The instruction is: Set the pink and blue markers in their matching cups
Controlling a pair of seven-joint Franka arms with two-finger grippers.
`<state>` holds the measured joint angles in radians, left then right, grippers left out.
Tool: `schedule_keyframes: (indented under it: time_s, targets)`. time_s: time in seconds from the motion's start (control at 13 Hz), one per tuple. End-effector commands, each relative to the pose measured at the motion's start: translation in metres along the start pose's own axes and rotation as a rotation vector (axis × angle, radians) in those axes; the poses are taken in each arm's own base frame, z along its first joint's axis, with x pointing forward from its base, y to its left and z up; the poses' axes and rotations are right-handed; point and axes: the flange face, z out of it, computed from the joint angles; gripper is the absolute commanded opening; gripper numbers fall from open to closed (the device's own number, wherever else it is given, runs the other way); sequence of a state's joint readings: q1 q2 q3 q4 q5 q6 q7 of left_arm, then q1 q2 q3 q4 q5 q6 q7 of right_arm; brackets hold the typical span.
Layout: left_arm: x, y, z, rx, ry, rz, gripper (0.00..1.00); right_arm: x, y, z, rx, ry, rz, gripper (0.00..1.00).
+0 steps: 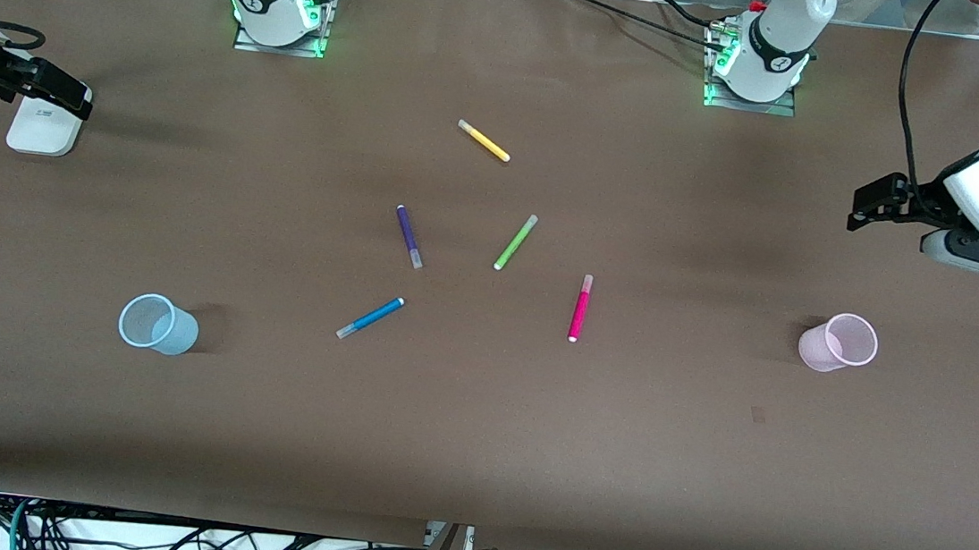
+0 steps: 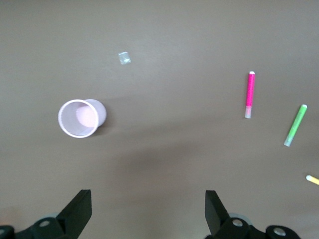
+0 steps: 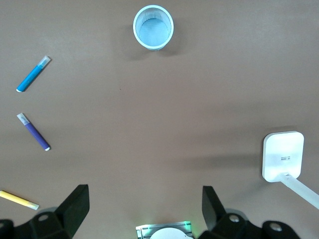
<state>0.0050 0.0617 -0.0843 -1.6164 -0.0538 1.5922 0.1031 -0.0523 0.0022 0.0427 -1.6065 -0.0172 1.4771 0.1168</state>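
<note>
— Room around the cups? 
— Plenty. The pink cup stands alone toward the left arm's end of the brown table; the blue cup stands alone toward the right arm's end. Both are translucent tumblers, upright.

— Grippers?
— The left gripper hangs near the pink cup, jaws wide apart, holding nothing. The right gripper likewise, at its end.

— Markers?
— Mid-table, lying flat and apart: pink marker, blue marker, purple marker, green marker, yellow marker.
</note>
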Motion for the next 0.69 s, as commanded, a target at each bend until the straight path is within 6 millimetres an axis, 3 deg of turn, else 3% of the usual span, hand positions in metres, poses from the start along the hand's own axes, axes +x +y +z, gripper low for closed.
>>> schedule_keyframes:
  time_s: [0.0,0.15,0.38,0.54,0.62]
  targets:
    - [0.018,0.034,0.032,-0.035,-0.039,0.024,1.00,0.019,-0.014,0.023,-0.009,-0.051,-0.024,1.00]
    - [0.039,0.057,0.069,-0.066,-0.055,0.035,1.00,0.035,-0.017,0.049,-0.019,-0.093,-0.029,1.00]
    - [0.071,0.102,0.139,-0.104,-0.081,0.035,1.00,0.065,-0.036,0.091,-0.012,-0.099,-0.045,1.00]
    - [0.085,0.130,0.177,-0.119,-0.081,0.017,1.00,0.082,-0.079,0.123,-0.022,-0.077,-0.021,1.00]
    - [0.088,0.146,0.199,-0.118,-0.078,0.022,1.00,0.092,-0.089,0.140,-0.019,-0.067,0.068,1.00]
